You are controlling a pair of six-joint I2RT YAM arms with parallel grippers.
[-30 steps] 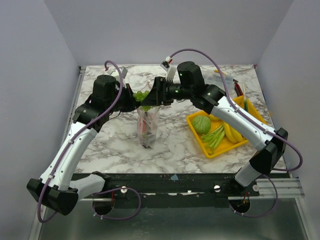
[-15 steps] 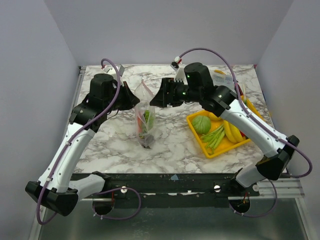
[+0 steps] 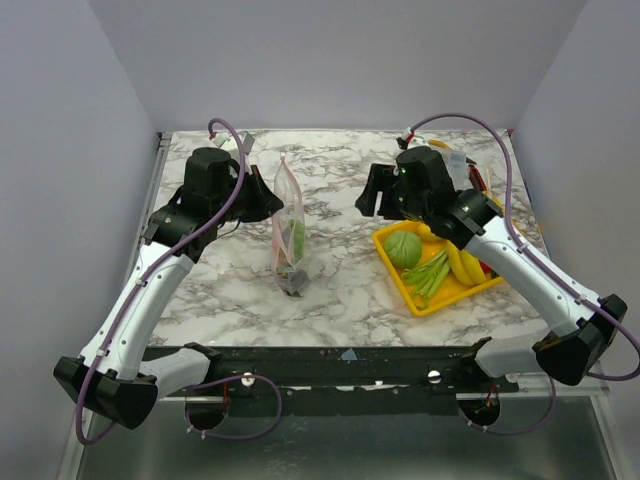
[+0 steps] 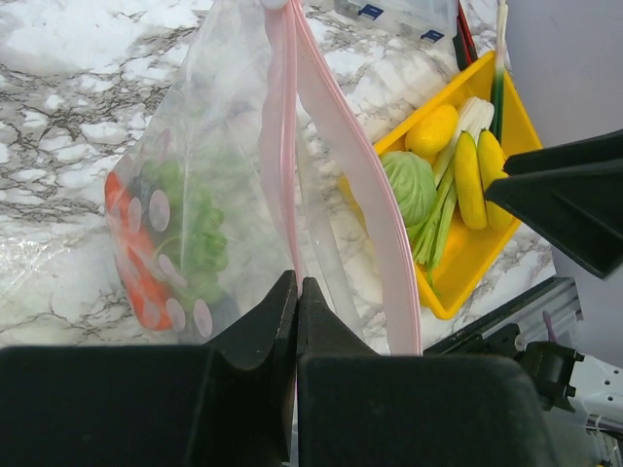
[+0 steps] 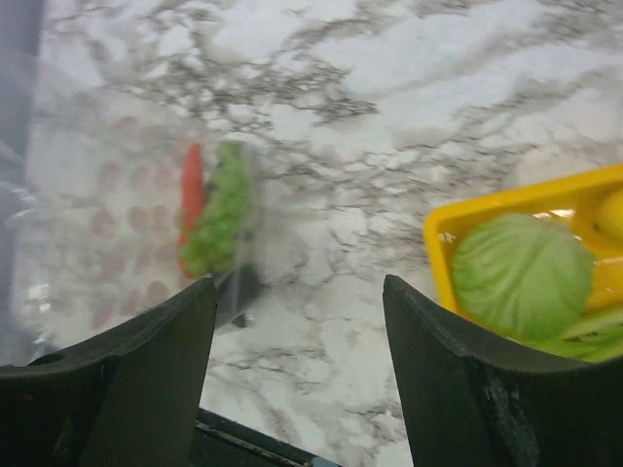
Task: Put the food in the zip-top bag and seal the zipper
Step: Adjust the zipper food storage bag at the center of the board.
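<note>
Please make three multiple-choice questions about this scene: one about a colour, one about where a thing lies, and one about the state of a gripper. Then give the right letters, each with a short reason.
1. The strip along the mouth of the bag is:
A. blue
B. pink
C. black

2. The round green food lies:
A. inside the bag
B. in the tray
C. on the bare marble

3. The right gripper is:
A. open and holding nothing
B. shut on the bag
C. shut on a banana

Answers:
1 B, since the left wrist view shows the strip pale pink.
2 B, since the top view shows it inside the yellow tray's rim, apart from the bag.
3 A, since its own wrist view shows the fingers wide apart with nothing held between them.
</note>
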